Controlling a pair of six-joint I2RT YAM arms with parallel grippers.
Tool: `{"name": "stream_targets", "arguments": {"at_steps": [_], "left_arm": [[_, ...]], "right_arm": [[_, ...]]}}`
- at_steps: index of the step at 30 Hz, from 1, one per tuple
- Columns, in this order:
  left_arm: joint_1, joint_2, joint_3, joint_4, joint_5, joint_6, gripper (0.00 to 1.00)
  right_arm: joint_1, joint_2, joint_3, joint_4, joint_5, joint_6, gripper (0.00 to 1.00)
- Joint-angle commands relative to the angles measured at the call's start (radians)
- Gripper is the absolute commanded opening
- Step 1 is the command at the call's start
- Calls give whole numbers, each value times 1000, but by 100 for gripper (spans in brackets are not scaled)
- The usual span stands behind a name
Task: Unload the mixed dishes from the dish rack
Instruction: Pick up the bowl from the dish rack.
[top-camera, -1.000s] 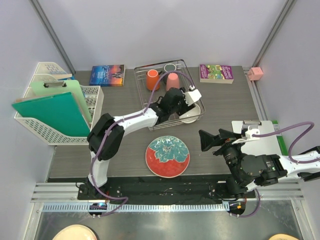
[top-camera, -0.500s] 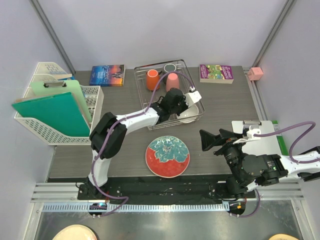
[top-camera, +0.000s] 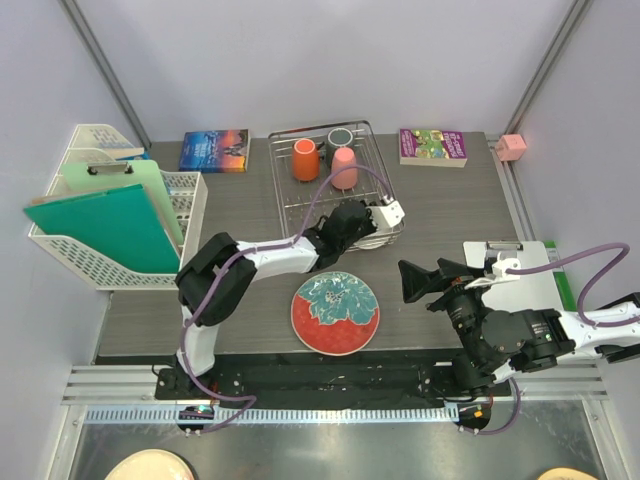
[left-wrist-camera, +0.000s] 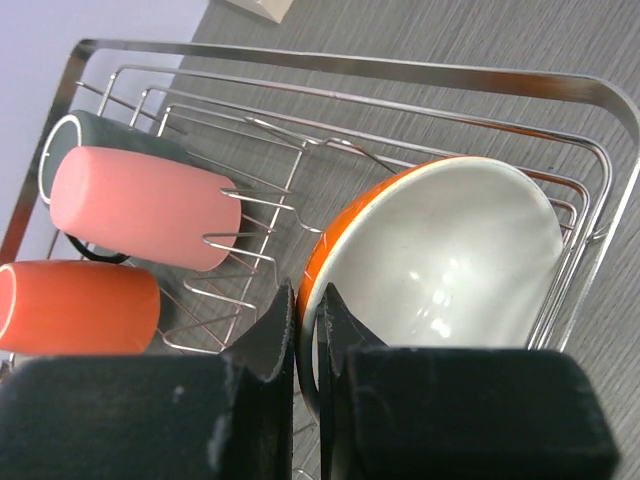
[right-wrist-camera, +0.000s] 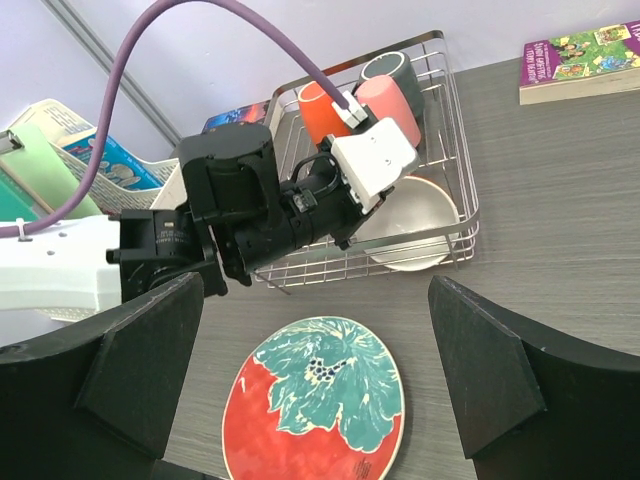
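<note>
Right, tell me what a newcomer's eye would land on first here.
The left gripper reaches into the dish rack and pinches the rim of the orange-and-white bowl at the rack's near right corner. Next comes the bright teal plate with its red-orange rim, lying flat on the table in front of the rack, and the orange mug and pink cup side by side at the rack's back.

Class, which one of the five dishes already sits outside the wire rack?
The teal plate, flat on the table; the other four sit in the rack.
</note>
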Motion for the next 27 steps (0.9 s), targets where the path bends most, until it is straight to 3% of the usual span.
{"name": "stream_targets", "arguments": {"at_steps": [1, 13, 21, 27], "left_arm": [[-51, -76, -53, 188, -17, 40, 0], [-158, -47, -213, 672, -244, 215, 0], [-178, -94, -218, 714, -252, 247, 0], [-171, -209, -140, 522, -223, 201, 0]], "right_arm": [[3, -7, 8, 0, 116, 50, 99], [3, -9, 5, -6, 130, 66, 100], [3, -12, 16, -8, 128, 67, 100], [4, -4, 37, -9, 136, 63, 100]]}}
